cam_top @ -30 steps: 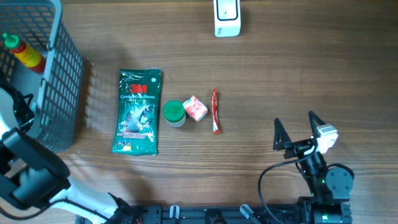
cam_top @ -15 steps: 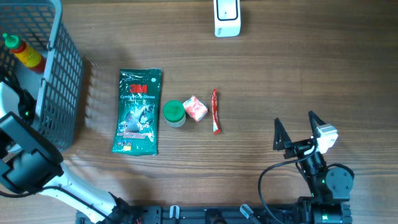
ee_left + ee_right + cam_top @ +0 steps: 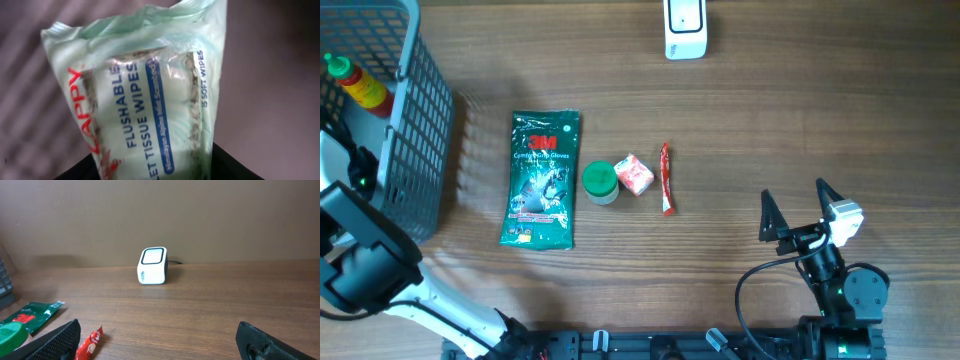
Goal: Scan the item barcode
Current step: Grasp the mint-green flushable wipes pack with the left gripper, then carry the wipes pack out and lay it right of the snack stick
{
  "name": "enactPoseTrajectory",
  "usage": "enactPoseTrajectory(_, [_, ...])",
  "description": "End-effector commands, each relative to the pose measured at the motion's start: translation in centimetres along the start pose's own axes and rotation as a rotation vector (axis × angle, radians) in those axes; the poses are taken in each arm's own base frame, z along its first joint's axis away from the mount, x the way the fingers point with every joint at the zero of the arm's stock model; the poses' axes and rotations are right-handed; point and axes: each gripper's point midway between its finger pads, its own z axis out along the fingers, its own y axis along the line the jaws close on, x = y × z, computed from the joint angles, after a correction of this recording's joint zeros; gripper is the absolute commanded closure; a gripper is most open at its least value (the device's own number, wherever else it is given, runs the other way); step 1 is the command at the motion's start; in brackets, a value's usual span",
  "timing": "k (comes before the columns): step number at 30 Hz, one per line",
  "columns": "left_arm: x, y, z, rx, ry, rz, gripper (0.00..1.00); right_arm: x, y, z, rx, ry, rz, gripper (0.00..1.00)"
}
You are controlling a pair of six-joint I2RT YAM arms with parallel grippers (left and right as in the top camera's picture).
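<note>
The wipes (image 3: 150, 100) stand right up against the left claw (image 3: 155, 167), a pale green pack filling its wrist view, its lower end down between the two dark fingers (image 3: 75, 172); the fingers lie against the pack's sides, but whether they truly pinch it I cannot tell; what is behind the pack is a striped blur. From overhead the left arm (image 3: 365, 265) reaches into the basket at the table's (image 3: 770, 110) far left edge, and the pack itself is hidden there; a red sauce bottle (image 3: 355, 85) lies in the basket beyond the arm. The right claw (image 3: 792, 200) is held level well above the wood with its fingers spread wide and nothing between them; the scanner (image 3: 151, 266) stands straight ahead of it, well apart, white with a dark window, bare wood between the two. Ahead and to the left of that claw lie a red sachet (image 3: 666, 178), nearest; then a small red and white box (image 3: 634, 174) touching a green-lidded jar (image 3: 600, 182); then a green glove pack (image 3: 542, 180), which lies between the jar and the basket.
</note>
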Motion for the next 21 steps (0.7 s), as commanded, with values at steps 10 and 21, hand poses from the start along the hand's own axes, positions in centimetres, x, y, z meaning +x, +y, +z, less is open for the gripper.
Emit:
enactPoseTrajectory(10, [-0.8,-4.7,-26.0,0.675,0.111,0.082,0.47,-0.1,0.0,0.0,0.006,-0.007,0.010,0.00])
enactPoseTrajectory(21, [15.6,2.0,-35.8,0.891,0.410,0.667,0.52,-0.1,0.0,0.0,0.006,-0.007,0.010,0.00])
